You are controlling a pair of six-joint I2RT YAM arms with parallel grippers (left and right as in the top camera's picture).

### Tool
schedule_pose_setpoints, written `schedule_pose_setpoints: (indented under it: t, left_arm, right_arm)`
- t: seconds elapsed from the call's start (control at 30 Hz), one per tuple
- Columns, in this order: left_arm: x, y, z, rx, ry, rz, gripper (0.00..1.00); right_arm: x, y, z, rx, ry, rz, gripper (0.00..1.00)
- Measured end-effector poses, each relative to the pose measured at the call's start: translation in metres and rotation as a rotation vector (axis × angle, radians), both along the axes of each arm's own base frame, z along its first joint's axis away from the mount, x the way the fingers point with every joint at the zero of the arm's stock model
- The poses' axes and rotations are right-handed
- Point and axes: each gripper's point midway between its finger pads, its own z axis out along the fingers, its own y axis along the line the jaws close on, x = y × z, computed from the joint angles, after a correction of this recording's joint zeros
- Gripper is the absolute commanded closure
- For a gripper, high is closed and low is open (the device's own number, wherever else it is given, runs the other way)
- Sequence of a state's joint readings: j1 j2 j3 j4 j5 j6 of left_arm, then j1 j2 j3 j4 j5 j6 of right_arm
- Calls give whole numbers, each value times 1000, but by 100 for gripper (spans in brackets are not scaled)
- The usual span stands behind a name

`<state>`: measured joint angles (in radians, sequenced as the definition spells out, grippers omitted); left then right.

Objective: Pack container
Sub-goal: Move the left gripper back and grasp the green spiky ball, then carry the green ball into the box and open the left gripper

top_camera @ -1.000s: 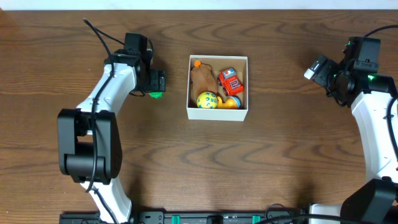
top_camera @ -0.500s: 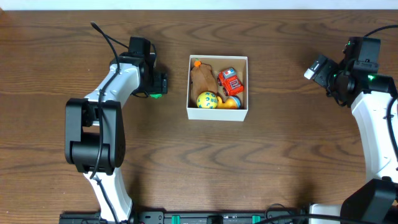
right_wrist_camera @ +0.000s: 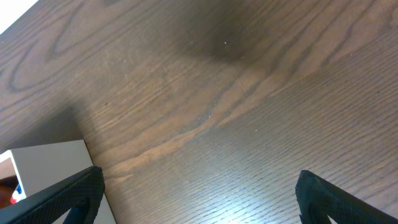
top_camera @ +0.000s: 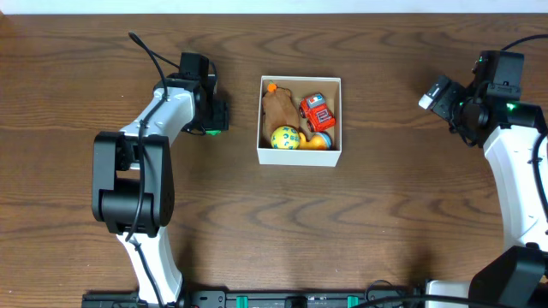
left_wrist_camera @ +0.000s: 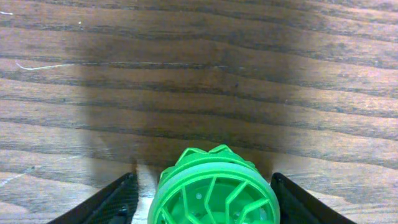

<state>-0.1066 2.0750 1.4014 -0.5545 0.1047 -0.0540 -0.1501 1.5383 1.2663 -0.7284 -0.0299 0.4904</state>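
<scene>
The container (top_camera: pixel 300 157), a white square box with low walls, sits at the table's middle and shows as a white corner (right_wrist_camera: pixel 43 168) in the right wrist view. It holds a brown plush (top_camera: pixel 278 107), a red car (top_camera: pixel 318 112), a yellow-green ball (top_camera: pixel 284 138) and a yellow toy (top_camera: pixel 320 142). Left of the box lies a green spoked wheel toy (top_camera: pixel 211 131) (left_wrist_camera: pixel 211 186). My left gripper (top_camera: pixel 216 115) (left_wrist_camera: pixel 202 177) straddles it, jaws narrowed, with a slim gap on its left side. My right gripper (top_camera: pixel 441 98) (right_wrist_camera: pixel 199 177) hangs wide open over bare wood, far right.
Dark wood table (top_camera: pixel 360 222) all around. The table's far edge (top_camera: pixel 274 10) runs just behind both arms. The left arm's base and elbow (top_camera: pixel 128 188) stand at the front left, the right arm's (top_camera: pixel 522 197) at the front right.
The left jaws have closed in around the green wheel toy, and the left arm's elbow swung a little to the right. The right arm has not moved.
</scene>
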Motion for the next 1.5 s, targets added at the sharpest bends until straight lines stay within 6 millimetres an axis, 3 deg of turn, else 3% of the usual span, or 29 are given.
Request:
schedule_pose_setpoints:
  t: [0.3,0.57,0.67,0.8,0.93,1.0,1.07,1.2,1.3,1.43,1.5]
  left_arm:
    - [-9,1,-2,4,38,-1,50]
    - [-22,1,10,7,67,-5,50]
    - [-19,-5,43,0,-2,-19,51]
    - [-18,-30,118,-26,-181,-77,51]
    - [-36,-86,194,-82,-380,-212,50]
    - [-47,-120,219,-121,-456,-294,50]
    - [-58,-153,231,-157,-499,-371,51]
    - [-66,-203,219,-189,-508,-476,50]
    - [-63,-231,187,-182,-469,-521,49]
    - [-56,-247,135,-151,-395,-541,49]
    - [-53,-248,114,-135,-358,-541,24]
  right_arm:
    - [0,0,0,0,0,0,1]
    - [0,0,0,0,0,0,1]
    - [0,0,0,0,0,0,1]
    - [0,0,0,0,0,0,1]
    - [0,0,0,0,0,0,1]
    - [0,0,0,0,0,0,1]
    - [0,0,0,0,0,0,1]
    - [0,0,0,0,0,0,1]
    - [0,0,0,0,0,0,1]
    - [0,0,0,0,0,0,1]
    - [0,0,0,0,0,0,1]
